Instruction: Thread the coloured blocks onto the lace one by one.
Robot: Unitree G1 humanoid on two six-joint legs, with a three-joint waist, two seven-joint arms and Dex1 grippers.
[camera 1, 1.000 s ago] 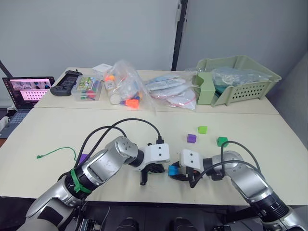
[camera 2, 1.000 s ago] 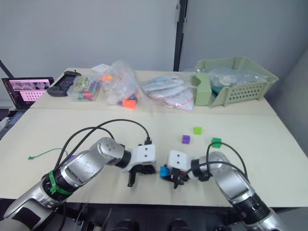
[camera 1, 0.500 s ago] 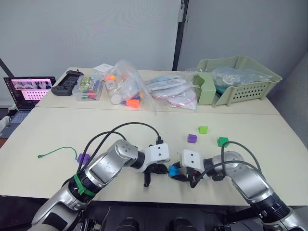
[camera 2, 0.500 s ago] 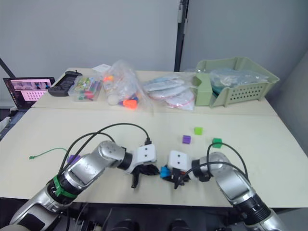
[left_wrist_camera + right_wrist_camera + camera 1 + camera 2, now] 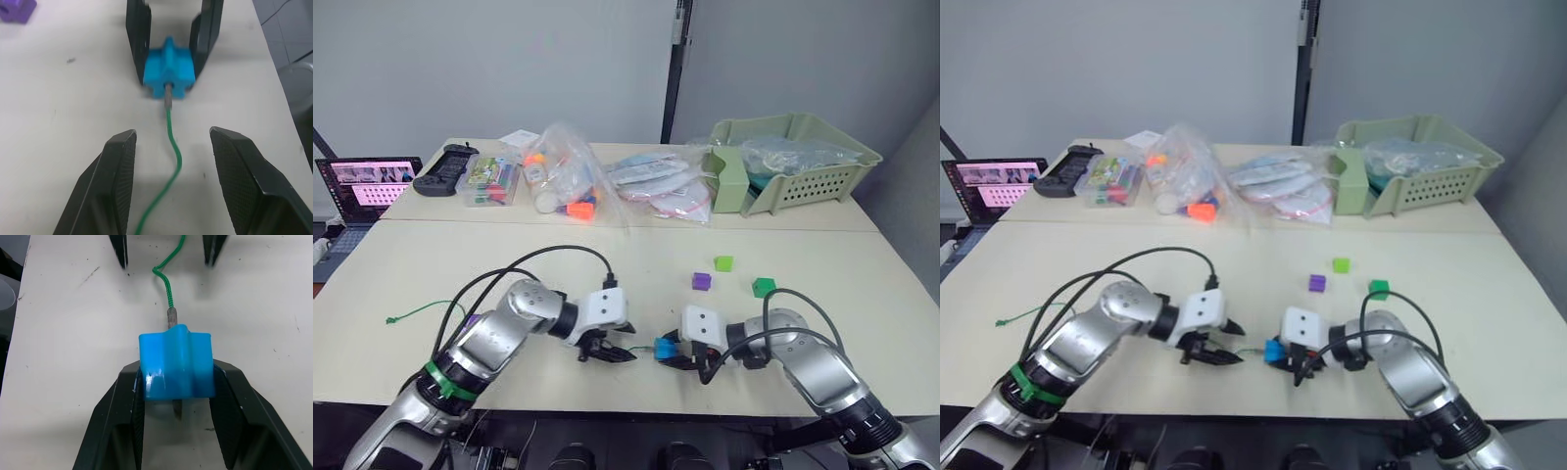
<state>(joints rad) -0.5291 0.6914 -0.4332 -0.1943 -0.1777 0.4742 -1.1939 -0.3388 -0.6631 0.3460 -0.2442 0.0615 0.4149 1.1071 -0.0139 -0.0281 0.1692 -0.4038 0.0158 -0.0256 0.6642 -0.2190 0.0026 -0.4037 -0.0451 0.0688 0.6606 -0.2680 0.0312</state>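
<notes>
The tabletop (image 5: 431, 250) carries, along its far edge: a black controller (image 5: 448, 168), a clear case of markers (image 5: 492, 181), bagged toys (image 5: 568, 181), flat plastic packets (image 5: 661, 186) and a pale green basket (image 5: 793, 162).

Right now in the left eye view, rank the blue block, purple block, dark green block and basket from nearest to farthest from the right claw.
1. Blue block, held in the right claw.
2. Purple block, behind it.
3. Dark green block, farther right.
4. Basket, far right corner.

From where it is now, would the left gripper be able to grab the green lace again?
Probably yes. The left gripper is open, and the lace lies on bare table between its fingers, its tip already in the blue block held by the right gripper.
</notes>
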